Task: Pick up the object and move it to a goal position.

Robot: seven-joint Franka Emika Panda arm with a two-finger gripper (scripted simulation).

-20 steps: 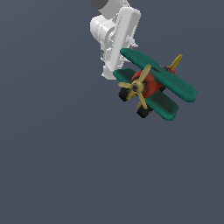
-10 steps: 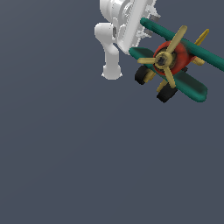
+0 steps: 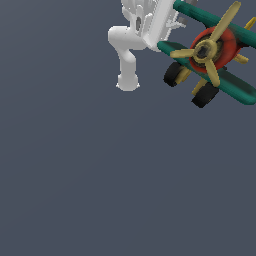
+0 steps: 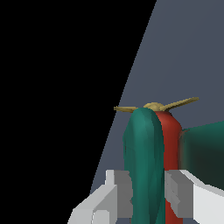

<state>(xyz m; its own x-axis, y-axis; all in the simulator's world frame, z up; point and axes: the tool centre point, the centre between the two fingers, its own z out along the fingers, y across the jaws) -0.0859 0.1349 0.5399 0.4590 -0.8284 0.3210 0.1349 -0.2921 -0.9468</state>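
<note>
— Gripping what, exactly, up there in the corner?

— The toy biplane (image 3: 212,52). The white arm (image 3: 131,45) reaches in from the upper edge of the exterior view, and the plane sits at that view's upper right, well clear of the grey table (image 3: 110,180) below it.

— How is the gripper (image 4: 148,192) set on it?

— In the wrist view the two pale fingers (image 4: 120,192) stand on either side of a teal-green wing, pressed against it, so the gripper is clamped on the plane by its wing. The red body lies just behind that wing, and the yellow propeller (image 4: 154,105) shows beyond it.

— Which way does the plane face?

— In the exterior view its nose points roughly toward the camera: the three-bladed yellow propeller sits over the round red nose, the double wings slope down toward that view's right, and the two black wheels (image 3: 204,95) hang beneath on yellow struts. A bit of yellow tail peeks out at the right edge.

— Anything else to see?

— Only black beyond the table edge in the wrist view.
</note>
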